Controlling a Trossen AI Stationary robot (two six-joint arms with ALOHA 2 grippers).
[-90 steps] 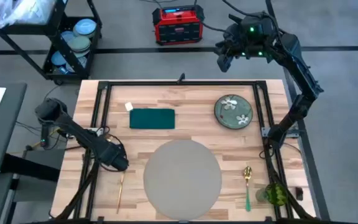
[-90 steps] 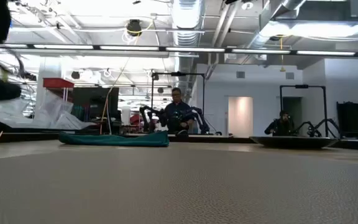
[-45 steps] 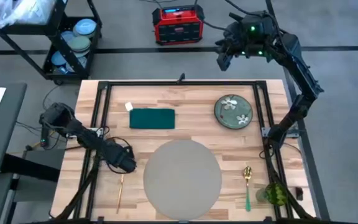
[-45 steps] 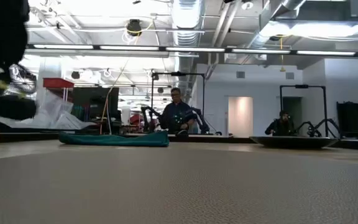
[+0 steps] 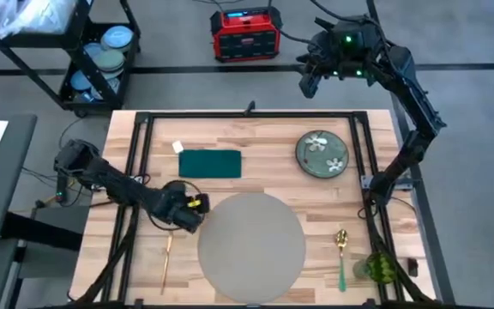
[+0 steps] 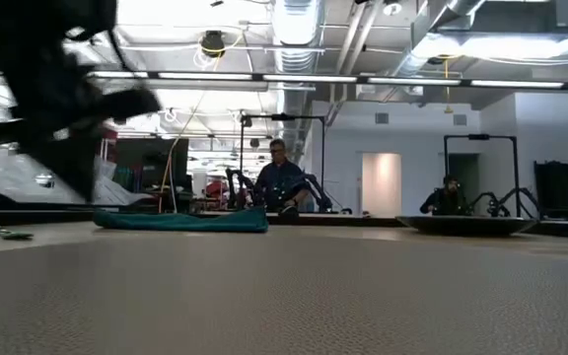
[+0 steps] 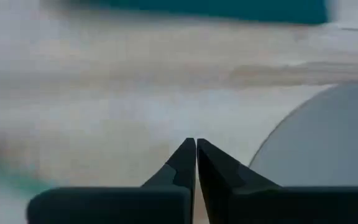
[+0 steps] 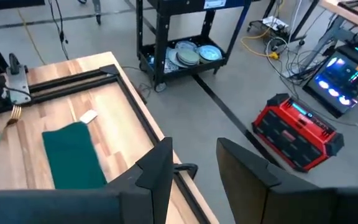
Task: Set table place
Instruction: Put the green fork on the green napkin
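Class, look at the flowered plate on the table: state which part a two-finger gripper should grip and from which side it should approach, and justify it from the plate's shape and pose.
Grip the rim. The flowered plate lies flat and upright on the table, too wide to span, so only its raised edge offers a pinch. Probably come from above, one finger inside the rim and one outside, at the edge facing the grey placemat, where bare wood leaves room.

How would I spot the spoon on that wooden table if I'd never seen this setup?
Find the big round grey placemat on the wooden table; the spoon lies just off its right side, near the table's front right corner. Unlike the fork on the mat's opposite side, it has a gold bowl, not tines, on its green handle.
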